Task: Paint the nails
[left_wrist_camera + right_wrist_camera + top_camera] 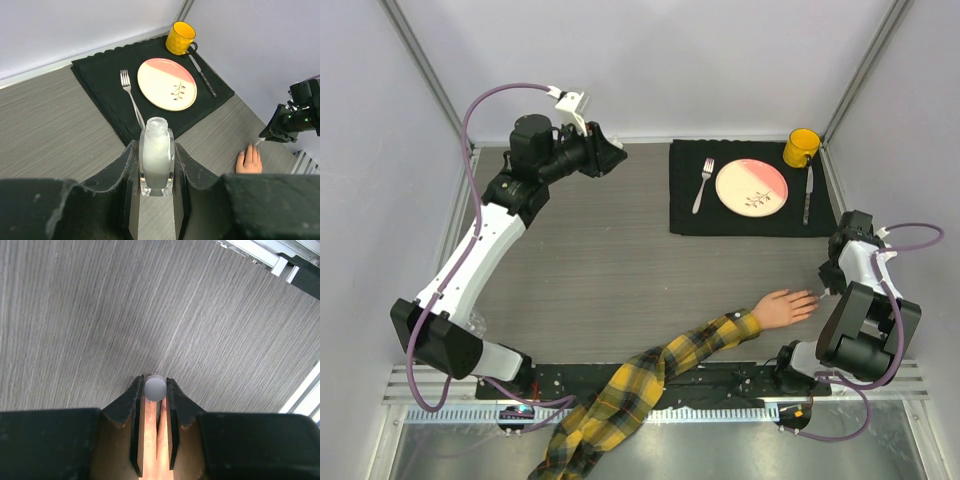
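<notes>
1. Far left, the left arm reaches to the back of the grey wood-grain table (620,260). The left gripper (610,152) is up near the rear wall, pointing right.
2. Its wrist view gives the grip: both jaws are clamped on a small clear bottle (156,157). The bottle stands upright between them, pale liquid inside, neck bare.
3. Low centre, the yellow-and-black plaid sleeve (640,385) runs from the near edge up and to the right, lying across the black base rail.
4. Back right there's a black placemat (685,215). On it sit a fork (703,185), a pink-and-cream plate (751,186), a knife (808,195) and a yellow mug (800,147) at the far corner.
5. Out of the cuff comes the peach mannequin hand (785,308), flat on the table, fingers aimed right.
6. The nails (813,299) sit at those fingertips, too tiny to pick out from above.
7. Far right, the right gripper (155,381) is just beyond the fingertips (149,440). Its jaws are pinched on a thin white stick (155,389).
8. From the left wrist camera, a thin white stick (260,143) slants down from that gripper to just above the fingertips.
</notes>
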Controlling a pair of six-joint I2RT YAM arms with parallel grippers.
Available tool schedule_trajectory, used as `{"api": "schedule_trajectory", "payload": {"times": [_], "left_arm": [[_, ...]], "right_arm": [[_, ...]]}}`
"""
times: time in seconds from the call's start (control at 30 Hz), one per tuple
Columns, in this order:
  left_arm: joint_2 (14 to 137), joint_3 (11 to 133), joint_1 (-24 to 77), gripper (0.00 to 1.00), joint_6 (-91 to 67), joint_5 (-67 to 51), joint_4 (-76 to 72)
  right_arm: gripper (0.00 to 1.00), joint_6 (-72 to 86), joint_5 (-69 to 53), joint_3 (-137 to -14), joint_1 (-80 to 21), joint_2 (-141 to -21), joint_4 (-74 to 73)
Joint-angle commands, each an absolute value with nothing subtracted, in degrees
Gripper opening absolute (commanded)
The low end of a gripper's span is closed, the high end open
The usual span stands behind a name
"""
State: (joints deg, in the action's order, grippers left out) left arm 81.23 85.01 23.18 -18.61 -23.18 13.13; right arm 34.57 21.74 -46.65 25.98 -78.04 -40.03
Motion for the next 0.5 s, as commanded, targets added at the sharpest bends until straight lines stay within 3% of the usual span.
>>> {"api": "schedule_trajectory", "payload": {"times": [0.0,0.47], "left_arm": [[79.28,85.61,23.38,0.0,-17.67,-23.82,10.9],[78.84,85.17,23.38,0.0,-18.11,-24.26,10.46]], "right_arm": [[0.0,34.19,21.54,-48.16,26.19,-78.31,-38.32],[0.0,35.24,18.28,-45.97,25.49,-74.01,-41.83]]}}
